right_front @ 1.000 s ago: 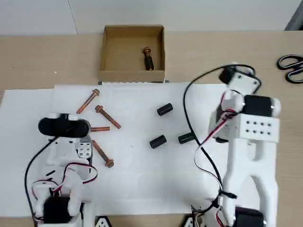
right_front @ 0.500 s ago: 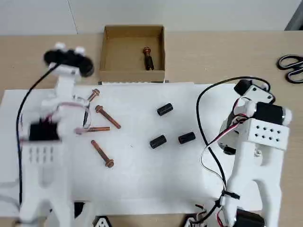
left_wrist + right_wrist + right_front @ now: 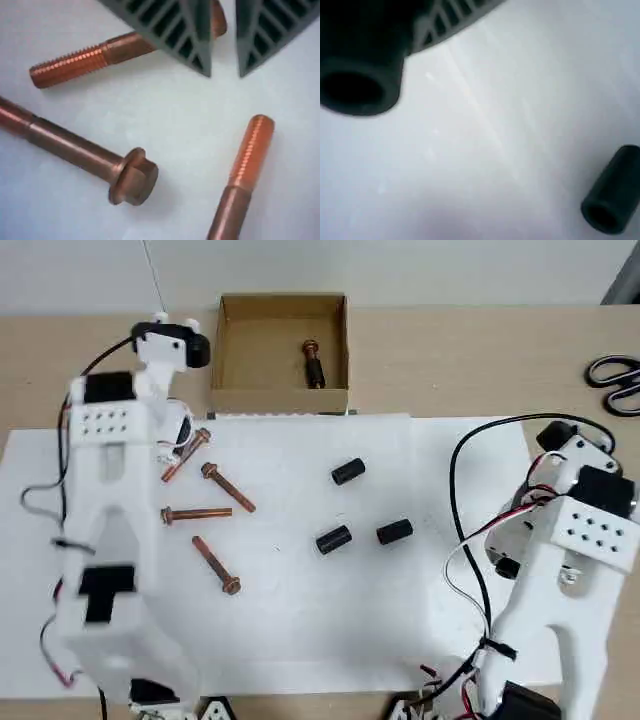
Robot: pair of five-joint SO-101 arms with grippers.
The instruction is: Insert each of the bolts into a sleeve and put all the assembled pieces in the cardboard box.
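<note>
1. Copper flanged bolts, four in all, lie loose on the white paper sheet, left of three black cylindrical sleeves.
2. Over them, the left gripper has its dark ribbed fingers apart, straddling the head end of one bolt.
3. Well apart, the right gripper is clamped on a fourth black sleeve.
4. One assembled bolt-and-sleeve piece lies inside the brown cardboard box.

Wooden table: white sheet across centre, cardboard box upper centre, probably scissors upper right.
</note>
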